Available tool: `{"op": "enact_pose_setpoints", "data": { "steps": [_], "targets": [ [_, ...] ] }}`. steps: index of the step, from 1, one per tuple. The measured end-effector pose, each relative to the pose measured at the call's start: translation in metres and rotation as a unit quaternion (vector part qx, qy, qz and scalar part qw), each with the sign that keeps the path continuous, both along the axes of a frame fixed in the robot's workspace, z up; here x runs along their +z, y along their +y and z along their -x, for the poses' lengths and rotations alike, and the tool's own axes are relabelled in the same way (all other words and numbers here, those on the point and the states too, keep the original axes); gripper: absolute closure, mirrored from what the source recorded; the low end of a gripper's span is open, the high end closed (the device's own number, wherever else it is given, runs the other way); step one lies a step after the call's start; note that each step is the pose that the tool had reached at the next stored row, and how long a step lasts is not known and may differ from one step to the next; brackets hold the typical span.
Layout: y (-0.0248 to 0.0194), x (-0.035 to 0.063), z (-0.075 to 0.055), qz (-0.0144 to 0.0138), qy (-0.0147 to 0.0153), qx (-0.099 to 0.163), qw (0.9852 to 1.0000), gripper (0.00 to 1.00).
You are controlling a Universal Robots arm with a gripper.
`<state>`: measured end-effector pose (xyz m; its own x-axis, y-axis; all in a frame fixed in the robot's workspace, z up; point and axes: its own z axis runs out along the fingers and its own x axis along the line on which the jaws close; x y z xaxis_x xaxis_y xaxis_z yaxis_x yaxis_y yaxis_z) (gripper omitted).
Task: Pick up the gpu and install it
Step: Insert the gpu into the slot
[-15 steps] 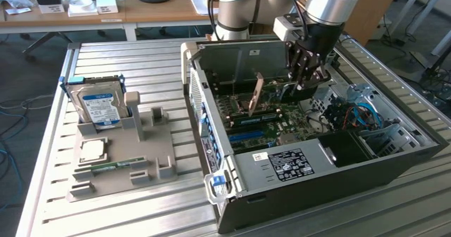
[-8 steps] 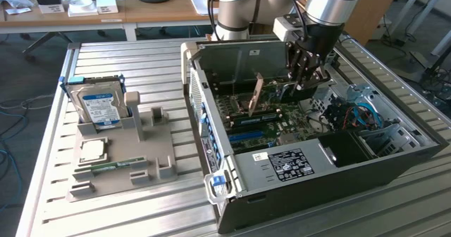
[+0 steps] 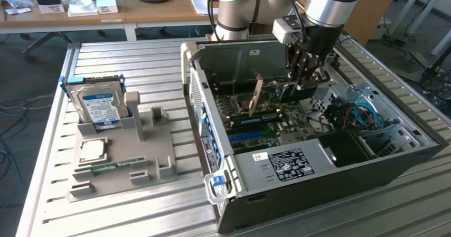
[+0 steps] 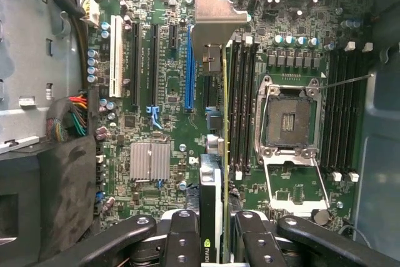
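My hand grips the gpu tight. I hold it up on its thin edge inside the computer case, over the board, so it runs the same way as the long blue slot.

The slatted metal table bears an open computer case and what looks like a grey parts holder.

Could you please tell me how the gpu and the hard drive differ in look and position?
The gpu is a thin dark card with a silver bracket; the hard drive is boxy with a blue-white label. The gpu sits in the gripper over the motherboard; the hard drive stands in the grey holder outside the case. Both stand on edge.
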<state>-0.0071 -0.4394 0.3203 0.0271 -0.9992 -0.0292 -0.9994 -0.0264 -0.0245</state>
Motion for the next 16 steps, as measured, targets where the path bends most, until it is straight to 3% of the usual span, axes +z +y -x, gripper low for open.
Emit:
{"op": "enact_pose_setpoints", "data": {
  "steps": [4, 8, 16],
  "targets": [
    [0.0, -0.0002, 0.0001, -0.0001, -0.0002, 0.0, 1.0, 0.73],
    [0.0, -0.0019, 0.0006, -0.0013, -0.0033, 0.0, 1.0, 0.73],
    [0.0, -0.0033, 0.0007, -0.0015, -0.0035, 0.0, 1.0, 0.73]
  ]
}}
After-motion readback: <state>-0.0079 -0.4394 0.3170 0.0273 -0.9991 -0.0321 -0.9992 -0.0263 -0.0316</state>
